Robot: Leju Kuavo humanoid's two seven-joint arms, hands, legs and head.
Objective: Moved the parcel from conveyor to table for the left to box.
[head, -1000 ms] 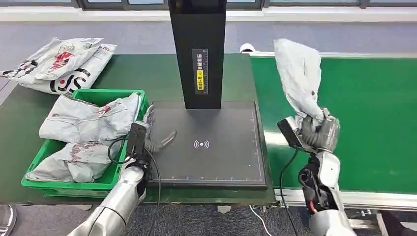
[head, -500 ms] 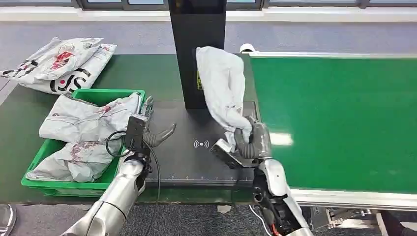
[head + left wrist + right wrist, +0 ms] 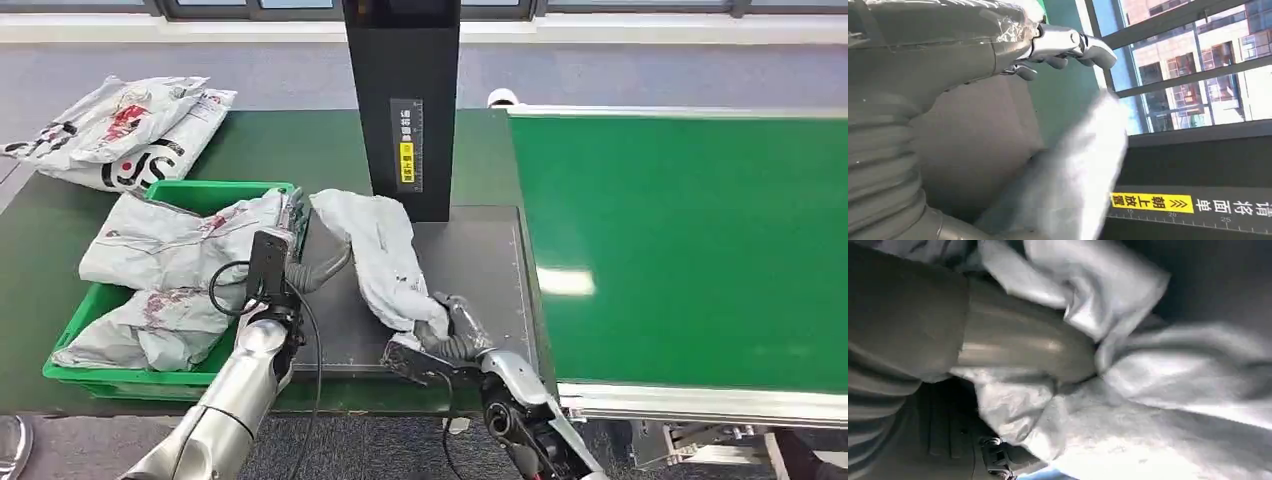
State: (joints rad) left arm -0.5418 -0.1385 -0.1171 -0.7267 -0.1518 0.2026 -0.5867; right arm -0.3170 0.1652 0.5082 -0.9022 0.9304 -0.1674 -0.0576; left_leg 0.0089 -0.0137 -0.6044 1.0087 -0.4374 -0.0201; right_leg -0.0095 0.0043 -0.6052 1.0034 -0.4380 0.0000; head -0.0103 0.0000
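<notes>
Gripping one end of the crumpled grey plastic mailer parcel (image 3: pixel 378 255), the right hand (image 3: pixel 448 338) sits low in the centre of the head view, its fingers clamped on the bag near the front edge of the flat black scanning platform (image 3: pixel 490 290). The parcel lies stretched from there up and left across the platform, its far end just beside the left hand (image 3: pixel 305 262). That hand hovers at the edge of the green plastic crate (image 3: pixel 222 362), fingers apart and holding nothing. The crate, at lower left, holds other grey mailers. The green conveyor belt (image 3: pixel 690 240) on the right carries nothing in sight.

From the left wrist, the silver fingers (image 3: pixel 1075 45) are spread at the upper middle, with the parcel (image 3: pixel 1068 185) blurred in the lower centre, apart from them.

From the right wrist, the thick grey thumb (image 3: pixel 1023 347) presses into folds of the bag (image 3: pixel 1168 395) at centre frame.

I'd judge the set-down on the table is nearly finished. Next, the right hand should let go and draw away, leaving the parcel lying on the scanning platform.
</notes>
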